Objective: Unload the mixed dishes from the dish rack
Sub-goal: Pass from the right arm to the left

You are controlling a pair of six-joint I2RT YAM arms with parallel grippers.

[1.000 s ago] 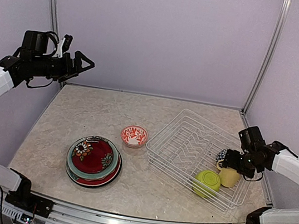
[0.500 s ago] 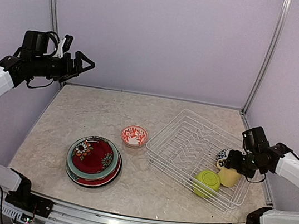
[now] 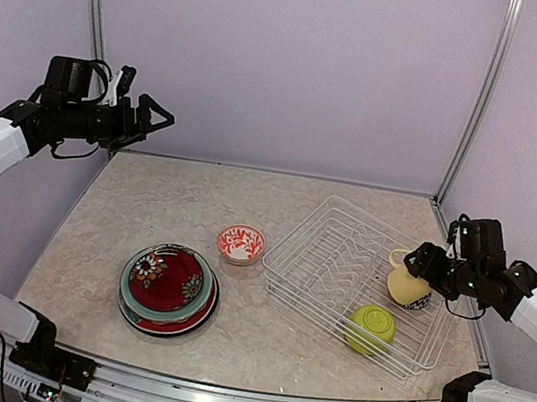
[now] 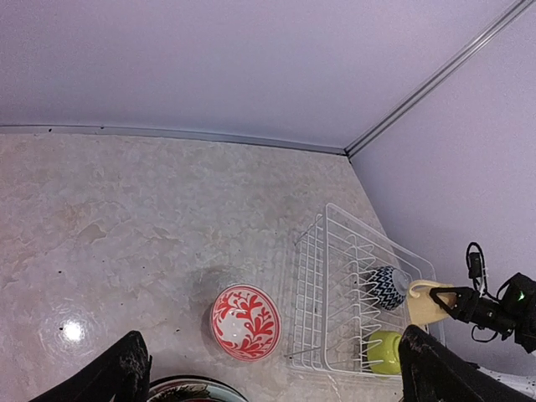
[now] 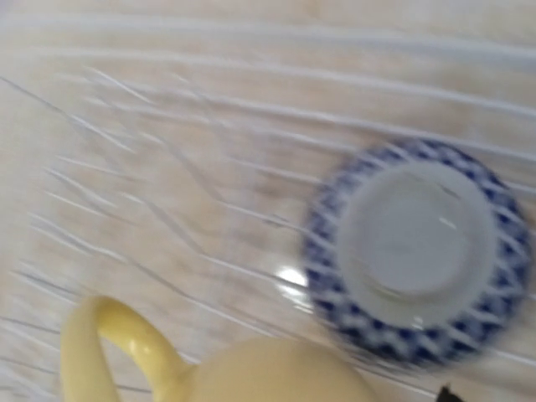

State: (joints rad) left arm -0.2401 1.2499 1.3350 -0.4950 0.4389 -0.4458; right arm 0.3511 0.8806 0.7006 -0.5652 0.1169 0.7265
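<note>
1. A marbled beige desk (image 3: pixel 126 210) sits inside lilac walls.
2. The left arm reaches high over the desk's far left corner. Its left end effector (image 3: pixel 154 123) is spread wide and empty.
3. The right arm bends low over the dish rack (image 3: pixel 325 260).
4. The right end effector (image 3: pixel 420 272) is clamped on the pale yellow mug (image 3: pixel 400 286), which is tilted above the rack's right end.
5. The blurred right wrist view shows the blue-white bowl (image 5: pixel 414 251) upside down on the rack wires; the top view mostly hides it behind the mug.

Left arm raised high at far left, forearm roughly level; left hand (image 3: pixel 154 115) points right, fingers spread wide, empty. Right arm bent low at right side; right hand (image 3: pixel 419 269) points left, fingers clamped on pale yellow mug (image 3: pixel 402 286).
</note>
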